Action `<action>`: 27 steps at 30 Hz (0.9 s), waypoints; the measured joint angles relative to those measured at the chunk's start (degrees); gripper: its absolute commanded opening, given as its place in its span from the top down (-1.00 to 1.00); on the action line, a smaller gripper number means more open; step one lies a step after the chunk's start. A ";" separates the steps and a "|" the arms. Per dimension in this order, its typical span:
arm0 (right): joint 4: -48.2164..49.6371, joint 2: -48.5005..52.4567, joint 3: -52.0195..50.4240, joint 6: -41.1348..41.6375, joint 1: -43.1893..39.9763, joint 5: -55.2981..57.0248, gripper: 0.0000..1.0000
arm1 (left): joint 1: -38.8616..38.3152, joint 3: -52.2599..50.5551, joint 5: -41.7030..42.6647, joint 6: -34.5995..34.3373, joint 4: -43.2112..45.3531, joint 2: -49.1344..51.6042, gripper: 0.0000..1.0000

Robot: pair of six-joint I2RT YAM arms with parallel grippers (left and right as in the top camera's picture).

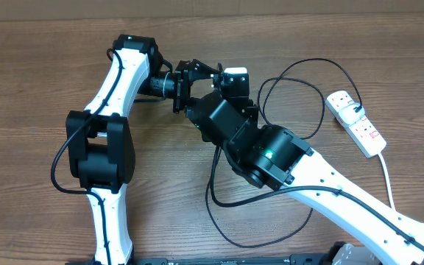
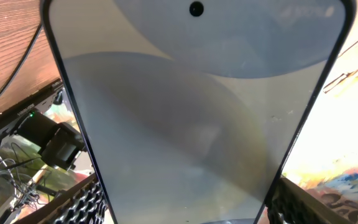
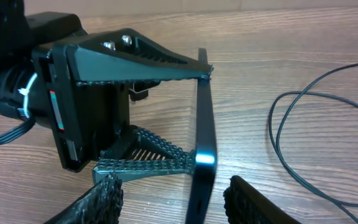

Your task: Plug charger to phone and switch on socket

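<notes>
The phone (image 2: pixel 191 124) fills the left wrist view, its screen pale grey-blue with a dark frame. My left gripper (image 2: pixel 191 208) is shut on its two long edges. In the right wrist view the phone (image 3: pixel 204 140) stands edge-on above the table, pinched by the left gripper (image 3: pixel 201 114). My right gripper (image 3: pixel 182 208) is open, one finger on each side of the phone's near end, not touching it. The charger's thin black cable (image 1: pixel 322 103) loops across the table to a black plug in the white socket (image 1: pixel 355 121). The cable's connector tip is not visible.
In the overhead view both arms meet at the table's middle back, the left gripper (image 1: pixel 197 76) pointing right and the right wrist (image 1: pixel 223 110) covering the phone. Cable loops (image 3: pixel 291 137) lie right of the phone. The socket's thick white cord (image 1: pixel 389 184) runs toward the front.
</notes>
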 measured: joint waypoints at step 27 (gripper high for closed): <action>0.57 1.31 0.00 0.24 0.00 2.14 0.23 | 0.00 0.00 0.00 0.04 0.00 0.00 -0.40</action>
